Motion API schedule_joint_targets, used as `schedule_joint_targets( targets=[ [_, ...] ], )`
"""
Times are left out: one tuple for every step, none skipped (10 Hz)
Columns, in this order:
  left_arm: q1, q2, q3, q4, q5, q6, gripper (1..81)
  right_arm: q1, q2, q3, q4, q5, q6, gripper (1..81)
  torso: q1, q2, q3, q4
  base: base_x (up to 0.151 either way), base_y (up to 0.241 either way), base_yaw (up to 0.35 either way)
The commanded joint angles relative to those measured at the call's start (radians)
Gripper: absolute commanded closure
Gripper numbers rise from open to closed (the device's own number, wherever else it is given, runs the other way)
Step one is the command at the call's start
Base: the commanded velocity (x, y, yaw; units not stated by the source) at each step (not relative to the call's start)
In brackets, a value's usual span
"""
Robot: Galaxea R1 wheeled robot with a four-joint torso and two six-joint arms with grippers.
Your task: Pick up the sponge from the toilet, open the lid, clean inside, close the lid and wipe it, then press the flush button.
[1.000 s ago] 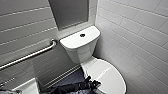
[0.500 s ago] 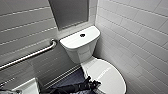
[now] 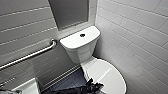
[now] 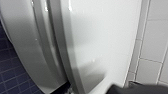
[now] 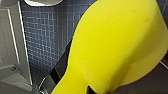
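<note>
The white toilet [image 3: 80,50] stands in the corner with its lid [image 3: 107,73] down over the bowl. The round dark flush button [image 3: 82,35] sits in the middle of the tank top. My left gripper [image 3: 93,86], open, hangs at the lid's near left edge. The left wrist view looks close along the lid [image 4: 105,37] and the bowl's side [image 4: 22,50]. The yellow sponge [image 5: 112,45] looms large in the right wrist view over the floor, with my right gripper [image 5: 88,90] shut on it.
A metal grab bar [image 3: 30,56] runs along the left wall. White tiled wall [image 3: 140,37] stands close on the toilet's right. Dark blue mosaic floor [image 3: 72,81] lies left of the bowl. A white fixture's corner [image 3: 26,87] shows at the lower left.
</note>
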Motion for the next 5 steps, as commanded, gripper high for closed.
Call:
schedule_joint_targets(
  targets=[
    [-0.126, 0.036, 0.07, 0.021, 0.006, 0.01, 1.0, -0.01, -0.038, 0.01, -0.025, -0.041, 0.001, 81.1, 0.0, 0.0, 0.0, 0.0, 0.0, 0.0, 0.0],
    [-0.132, 0.024, 0.091, 0.021, 0.005, 0.01, 1.0, -0.01, -0.033, 0.004, -0.025, -0.041, 0.001, 81.1, 0.0, 0.0, 0.0, 0.0, 0.0, 0.0, 0.0],
    [-0.139, 0.012, 0.119, 0.021, -0.018, 0.01, 1.0, -0.007, -0.032, 0.004, -0.025, -0.041, 0.001, 81.1, 0.0, 0.0, 0.0, 0.0, 0.0, 0.0, 0.0],
    [-0.149, 0.003, 0.137, 0.021, -0.031, 0.01, 1.0, -0.009, -0.03, 0.004, -0.026, -0.041, 0.001, 81.1, 0.0, 0.0, 0.0, 0.0, 0.0, 0.0, 0.0],
    [-0.161, 0.006, 0.137, 0.021, -0.031, 0.009, 1.0, -0.009, -0.032, 0.004, -0.026, -0.041, 0.001, 81.1, 0.0, 0.0, 0.0, 0.0, 0.0, 0.0, 0.0]
  ],
)
